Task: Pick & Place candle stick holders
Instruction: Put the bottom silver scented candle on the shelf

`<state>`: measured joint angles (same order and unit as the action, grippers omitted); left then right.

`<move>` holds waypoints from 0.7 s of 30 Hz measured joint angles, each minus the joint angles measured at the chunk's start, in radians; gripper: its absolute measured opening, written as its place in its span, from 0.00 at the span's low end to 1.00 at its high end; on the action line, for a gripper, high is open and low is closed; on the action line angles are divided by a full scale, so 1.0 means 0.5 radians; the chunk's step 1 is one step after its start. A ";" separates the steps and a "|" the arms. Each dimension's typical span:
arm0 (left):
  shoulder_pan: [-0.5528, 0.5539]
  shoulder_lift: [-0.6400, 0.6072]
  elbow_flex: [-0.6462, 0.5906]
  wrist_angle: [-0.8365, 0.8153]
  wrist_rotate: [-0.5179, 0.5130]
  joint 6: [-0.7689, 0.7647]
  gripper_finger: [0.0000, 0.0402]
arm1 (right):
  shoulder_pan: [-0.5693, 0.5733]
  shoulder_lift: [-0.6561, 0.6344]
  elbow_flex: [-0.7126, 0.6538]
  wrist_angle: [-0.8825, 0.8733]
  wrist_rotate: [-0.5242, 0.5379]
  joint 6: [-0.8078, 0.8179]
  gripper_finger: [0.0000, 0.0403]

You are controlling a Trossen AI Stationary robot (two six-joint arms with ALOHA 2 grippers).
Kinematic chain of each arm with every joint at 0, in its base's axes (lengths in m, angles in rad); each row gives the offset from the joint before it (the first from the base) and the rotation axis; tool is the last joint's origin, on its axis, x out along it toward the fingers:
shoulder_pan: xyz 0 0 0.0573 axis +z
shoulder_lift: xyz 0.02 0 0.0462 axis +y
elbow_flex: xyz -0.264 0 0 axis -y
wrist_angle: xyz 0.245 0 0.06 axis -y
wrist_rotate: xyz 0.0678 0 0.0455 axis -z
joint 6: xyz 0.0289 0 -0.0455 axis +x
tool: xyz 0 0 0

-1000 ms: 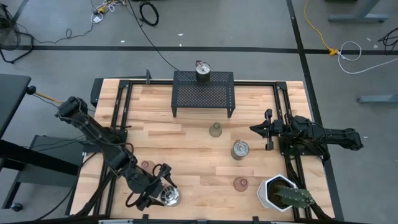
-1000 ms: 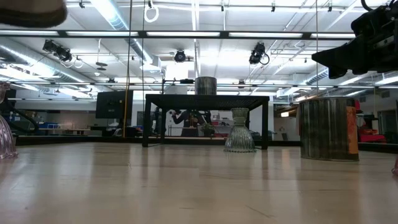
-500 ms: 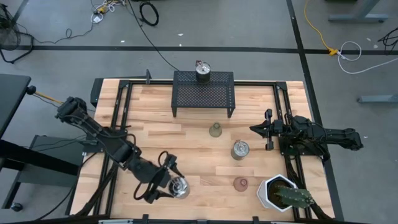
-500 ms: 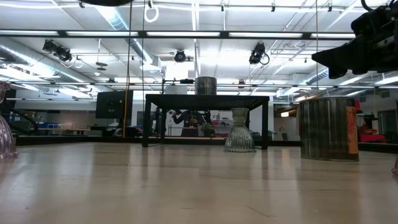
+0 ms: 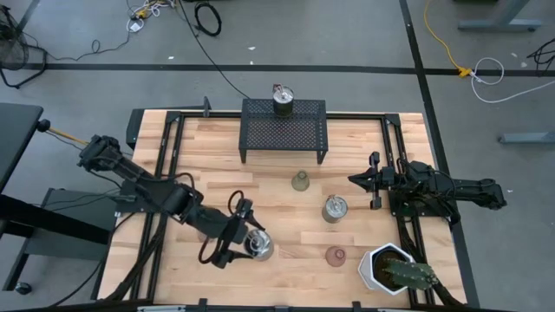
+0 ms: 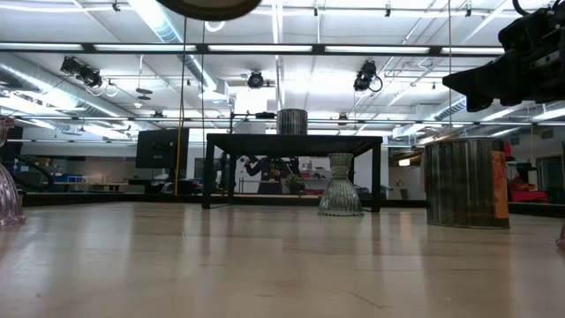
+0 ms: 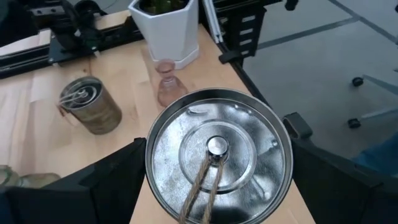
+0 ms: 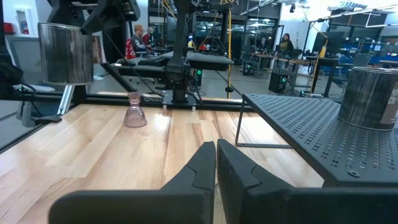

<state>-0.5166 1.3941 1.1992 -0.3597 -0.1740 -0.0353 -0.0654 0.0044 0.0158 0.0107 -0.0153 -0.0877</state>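
My left gripper (image 5: 251, 243) is shut on a silvery can-like holder (image 7: 217, 155), held in the air over the table's near middle. It also shows in the right wrist view (image 8: 64, 53). A second silvery holder (image 5: 335, 208) stands on the table and a third (image 5: 283, 100) on the black mesh rack (image 5: 284, 132). The olive-green cup (image 5: 300, 180) and a pink cup (image 5: 336, 256) stand on the table. The other pink cup (image 8: 134, 110) is beside my left arm. My right gripper (image 5: 357, 179) is shut and empty at the table's right. My left gripper pinches the silvery holder's round side wall near its top rim (image 7: 149, 168) between its two fingers (image 7: 112, 180), one on each side. The fingers come from above, slanting down. The holder is upright, lidded top up, lifted clear of the table.
A white hexagonal pot with a cactus (image 5: 390, 269) stands at the near right corner. Black rails (image 5: 165, 165) run along the table's left and right sides. Bare wood lies between the rack and the holders.
My left gripper has carried the silvery holder from the table's near left toward the right and a little toward the far edge. The holder has stayed upright and clear of the table.
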 joint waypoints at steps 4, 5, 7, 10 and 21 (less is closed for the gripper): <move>0.037 0.000 0.000 -0.018 0.004 0.001 0.91 | -0.001 -0.001 0.001 0.000 0.000 0.000 0.05; 0.047 0.000 0.000 -0.016 0.004 0.001 0.91 | -0.001 0.000 0.001 0.000 0.000 0.000 0.05; 0.067 0.000 0.000 -0.020 0.006 0.001 0.91 | -0.001 0.000 0.001 0.000 0.000 0.000 0.05; 0.104 0.000 0.000 -0.032 0.010 0.001 0.91 | 0.000 0.000 0.001 0.000 0.000 0.000 0.05; 0.246 -0.029 0.000 -0.063 0.043 -0.040 0.91 | -0.001 0.000 0.000 0.000 0.000 0.000 0.05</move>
<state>-0.3934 1.3794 1.1992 -0.3913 -0.1523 -0.0552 -0.0658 0.0044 0.0159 0.0109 -0.0151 -0.0876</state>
